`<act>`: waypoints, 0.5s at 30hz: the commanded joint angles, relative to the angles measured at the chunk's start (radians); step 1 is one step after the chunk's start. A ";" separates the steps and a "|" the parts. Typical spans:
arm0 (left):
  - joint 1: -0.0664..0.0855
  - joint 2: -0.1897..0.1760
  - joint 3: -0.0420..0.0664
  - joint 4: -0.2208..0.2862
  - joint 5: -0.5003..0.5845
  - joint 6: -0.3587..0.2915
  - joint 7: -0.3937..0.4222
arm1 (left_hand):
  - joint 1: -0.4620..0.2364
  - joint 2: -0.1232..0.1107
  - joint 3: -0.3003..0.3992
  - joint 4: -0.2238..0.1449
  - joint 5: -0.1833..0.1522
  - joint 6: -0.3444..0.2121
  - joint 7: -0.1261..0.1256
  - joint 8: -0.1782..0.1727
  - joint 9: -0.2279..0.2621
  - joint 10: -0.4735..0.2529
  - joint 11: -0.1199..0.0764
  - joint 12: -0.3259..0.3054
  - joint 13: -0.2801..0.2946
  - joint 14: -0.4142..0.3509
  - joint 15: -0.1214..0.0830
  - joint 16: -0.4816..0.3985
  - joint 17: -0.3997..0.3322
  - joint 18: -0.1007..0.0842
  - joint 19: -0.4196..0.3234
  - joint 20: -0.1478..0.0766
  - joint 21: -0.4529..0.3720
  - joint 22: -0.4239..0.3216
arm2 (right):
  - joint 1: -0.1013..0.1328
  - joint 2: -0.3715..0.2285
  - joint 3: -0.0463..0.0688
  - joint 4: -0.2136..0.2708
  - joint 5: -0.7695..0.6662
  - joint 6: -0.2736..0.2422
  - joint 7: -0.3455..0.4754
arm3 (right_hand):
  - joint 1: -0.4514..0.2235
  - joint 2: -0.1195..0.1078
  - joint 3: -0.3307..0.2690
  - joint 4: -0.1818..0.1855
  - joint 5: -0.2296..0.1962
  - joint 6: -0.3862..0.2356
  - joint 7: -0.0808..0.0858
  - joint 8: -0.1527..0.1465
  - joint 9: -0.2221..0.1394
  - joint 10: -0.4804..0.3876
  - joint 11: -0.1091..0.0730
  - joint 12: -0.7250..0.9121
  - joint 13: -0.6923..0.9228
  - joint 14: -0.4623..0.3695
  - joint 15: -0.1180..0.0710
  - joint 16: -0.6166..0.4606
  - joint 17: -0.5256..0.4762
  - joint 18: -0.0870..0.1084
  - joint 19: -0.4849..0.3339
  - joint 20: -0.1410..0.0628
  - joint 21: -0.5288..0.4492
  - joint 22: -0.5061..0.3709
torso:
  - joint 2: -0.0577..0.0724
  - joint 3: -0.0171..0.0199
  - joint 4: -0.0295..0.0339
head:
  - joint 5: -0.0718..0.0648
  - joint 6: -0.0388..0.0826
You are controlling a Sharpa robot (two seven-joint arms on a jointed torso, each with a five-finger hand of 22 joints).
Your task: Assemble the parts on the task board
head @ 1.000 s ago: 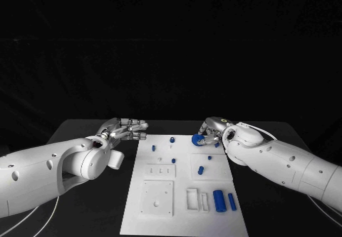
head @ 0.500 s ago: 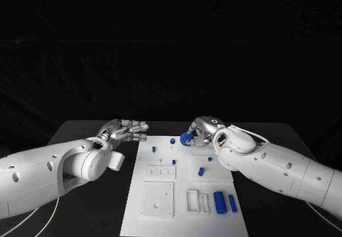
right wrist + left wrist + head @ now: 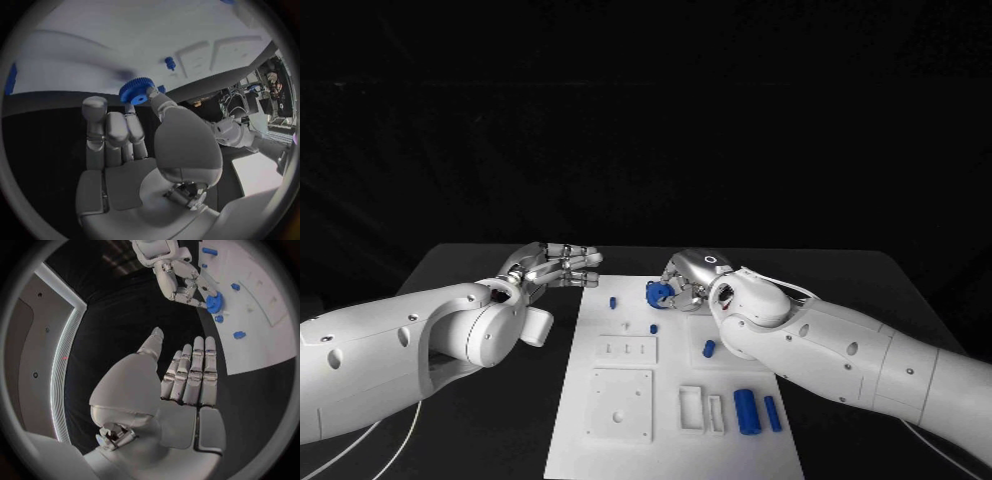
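Your right hand (image 3: 687,283) has a blue gear (image 3: 659,293) pinched at its fingertips, other fingers loosely curled behind it; in the right wrist view the gear (image 3: 136,91) sits toothed rim out, bore visible, so you can likely line that hole up with a post. It hangs over the far end of the task board (image 3: 678,440), right by a short blue peg (image 3: 613,301) and another small peg (image 3: 653,328) standing in the plate; which one it's meant for, can't tell. Gear looks lifted, not seated, so I'd judge you're mid-carry toward a peg. Your left hand (image 3: 557,265) holds nothing: fingers straight and side by side, thumb apart, parked just off the board's far left corner over the black table (image 3: 473,270), probably kept clear so it doesn't block the drop. Left wrist view agrees, flat empty palm (image 3: 187,377), gear (image 3: 214,303) beyond it in the other hand. Near end of the board: two blue cylinders (image 3: 754,409) lying beside a white slotted block (image 3: 700,406), untouched, plus a square white plate (image 3: 619,403) with a hole. Most of the assembly looks still to do. Watch tilt on the gear when lowering.
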 commanded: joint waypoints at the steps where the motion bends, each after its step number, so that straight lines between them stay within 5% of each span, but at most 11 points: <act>1: 0.002 0.003 0.001 0.003 -0.001 0.011 0.004 | 0.002 -0.004 0.006 0.001 0.004 -0.001 0.003 0.001 0.000 -0.007 -0.002 0.002 0.001 -0.004 0.000 -0.003 0.001 0.006 -0.007 0.001 0.001 -0.001 | 0.000 0.018 -0.008 -0.013 -0.024 -0.005 -0.004 | 0.004 -0.005 0.000 0.008 -0.004 -0.002 0.002 0.004 0.001 0.005 0.004 -0.006 -0.001 -0.003 -0.007 0.001 -0.003 -0.008 0.054 -0.007 0.001 0.035 | 0.001 0.0009 0.0002 | 0.004 -0.001; 15: 0.002 0.009 0.001 0.000 -0.001 0.013 0.003 | 0.002 -0.004 0.006 0.001 0.004 -0.001 0.003 0.001 0.000 -0.007 -0.002 0.002 0.001 -0.004 0.000 -0.003 0.001 0.006 -0.007 0.001 0.001 -0.001 | -0.001 0.082 -0.027 -0.075 -0.035 -0.017 -0.009 | 0.005 -0.004 0.000 0.007 0.000 -0.005 0.002 0.004 0.001 0.005 0.004 -0.006 -0.002 -0.003 -0.007 0.000 -0.005 -0.008 0.055 -0.007 0.003 0.035 | 0.000 0.0002 -0.0018 | 0.008 -0.001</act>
